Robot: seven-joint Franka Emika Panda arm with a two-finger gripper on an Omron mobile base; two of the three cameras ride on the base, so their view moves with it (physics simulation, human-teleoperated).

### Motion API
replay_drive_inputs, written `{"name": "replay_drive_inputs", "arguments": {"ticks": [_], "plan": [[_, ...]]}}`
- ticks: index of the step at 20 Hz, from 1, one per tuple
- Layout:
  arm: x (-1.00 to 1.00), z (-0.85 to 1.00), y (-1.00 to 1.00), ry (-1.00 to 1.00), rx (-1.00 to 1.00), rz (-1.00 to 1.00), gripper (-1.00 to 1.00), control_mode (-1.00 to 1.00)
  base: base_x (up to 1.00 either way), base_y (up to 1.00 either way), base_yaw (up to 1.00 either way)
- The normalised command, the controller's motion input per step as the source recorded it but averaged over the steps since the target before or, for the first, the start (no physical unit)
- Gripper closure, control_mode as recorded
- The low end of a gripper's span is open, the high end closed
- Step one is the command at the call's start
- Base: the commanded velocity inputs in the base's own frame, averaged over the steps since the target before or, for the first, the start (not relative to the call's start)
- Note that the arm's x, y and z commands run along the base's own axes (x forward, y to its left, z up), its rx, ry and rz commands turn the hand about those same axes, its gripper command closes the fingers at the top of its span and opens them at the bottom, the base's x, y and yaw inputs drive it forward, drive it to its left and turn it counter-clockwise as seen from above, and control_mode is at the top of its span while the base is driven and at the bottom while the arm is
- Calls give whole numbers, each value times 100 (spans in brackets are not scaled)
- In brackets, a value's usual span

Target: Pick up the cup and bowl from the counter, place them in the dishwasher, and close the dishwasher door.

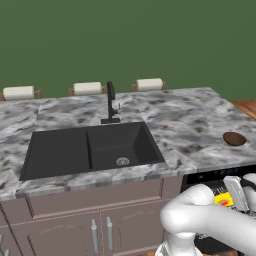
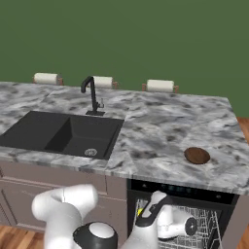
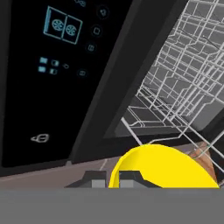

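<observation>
One yellow cup (image 3: 157, 168) sits pinched by the fingers (image 3: 113, 179) before the dishwasher (image 3: 175, 83) rack; its panel icons are clearly visible. Bowl (image 2: 197, 155) lies flat on the bench (image 2: 155, 126).

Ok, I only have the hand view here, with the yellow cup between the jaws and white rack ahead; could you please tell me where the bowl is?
Observer: The bowl sits on the counter, to the right of the sink and just above the dishwasher.
Operator: Thank you. How does the arm stand relative to it?
Observer: The arm is bent low, and the cup is below the counter's edge, at the dishwasher's open front, well under the bowl.
</observation>
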Motion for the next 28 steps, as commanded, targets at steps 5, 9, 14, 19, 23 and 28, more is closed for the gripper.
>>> {"name": "replay_drive_inputs", "arguments": {"ticks": [5,9,14,19,23,28], "plan": [[25,-29,-27,7,0,0,100,-100,0,0,0],[14,-34,-19,2,-1,0,100,-100,0,0,0],[18,-44,-15,4,-1,0,100,-100,0,0,0],[24,-47,-14,4,-2,0,100,-100,0,0,0],[26,-49,-15,6,0,0,100,-100,0,0,0],[27,-58,-15,9,0,0,100,-100,0,0,0]]}}
